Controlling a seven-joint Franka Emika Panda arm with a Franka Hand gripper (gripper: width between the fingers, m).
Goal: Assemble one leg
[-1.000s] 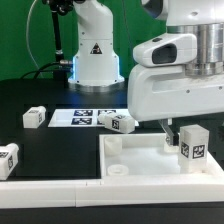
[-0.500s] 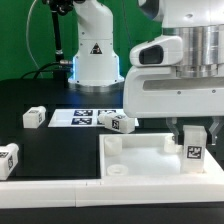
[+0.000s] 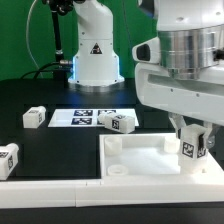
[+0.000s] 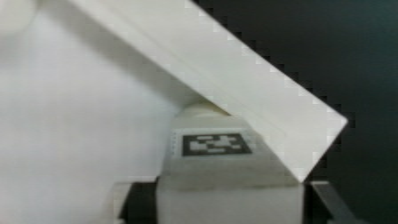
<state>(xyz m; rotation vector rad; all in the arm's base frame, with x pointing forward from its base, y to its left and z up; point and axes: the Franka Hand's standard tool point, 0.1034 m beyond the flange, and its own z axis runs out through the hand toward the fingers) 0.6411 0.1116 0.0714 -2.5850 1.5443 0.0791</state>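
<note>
The hand grips the leg upright inside the tray's near-right corner.

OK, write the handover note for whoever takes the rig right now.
Gripper: jaws shut on a leg, held upright at the tabletop's corner on the exterior view's right.
Other legs: one on the marker board edge, one on the mat further left, one at the exterior view's left edge.
Done: leg picked up and brought to the corner.
Left: seat it and release; whether it is seated cannot be told.
</note>
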